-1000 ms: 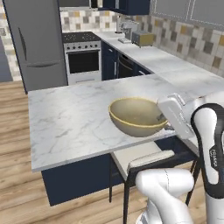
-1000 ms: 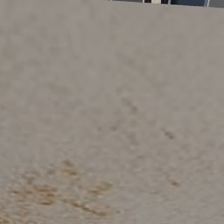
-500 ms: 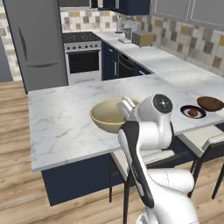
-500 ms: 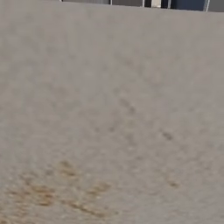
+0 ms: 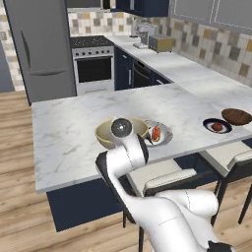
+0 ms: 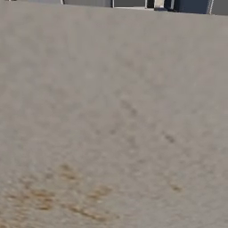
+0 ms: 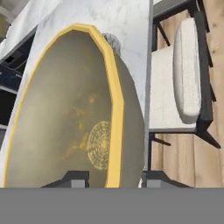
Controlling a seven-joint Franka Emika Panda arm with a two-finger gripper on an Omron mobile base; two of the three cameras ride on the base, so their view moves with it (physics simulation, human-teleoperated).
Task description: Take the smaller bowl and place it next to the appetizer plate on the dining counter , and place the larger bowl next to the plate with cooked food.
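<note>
The larger bowl [image 5: 114,134] sat low over the dining counter [image 5: 69,133], just left of the plate with cooked food [image 5: 158,133]; whether it rested on the marble or hung just above it you could not tell. In the hand view your gripper [image 7: 111,178] had its two tips astride the bowl's [image 7: 78,118] yellow rim, one inside, one outside, clamped on the wall. The bowl's inside carried a round mottled medallion, no legible writing. Further right, near the counter's end, the appetizer plate [image 5: 217,126] lay with the smaller bowl [image 5: 237,116] just beside it. A cushioned stool [image 7: 181,83] stood below the counter edge. No brands or labels were readable anywhere.
</note>
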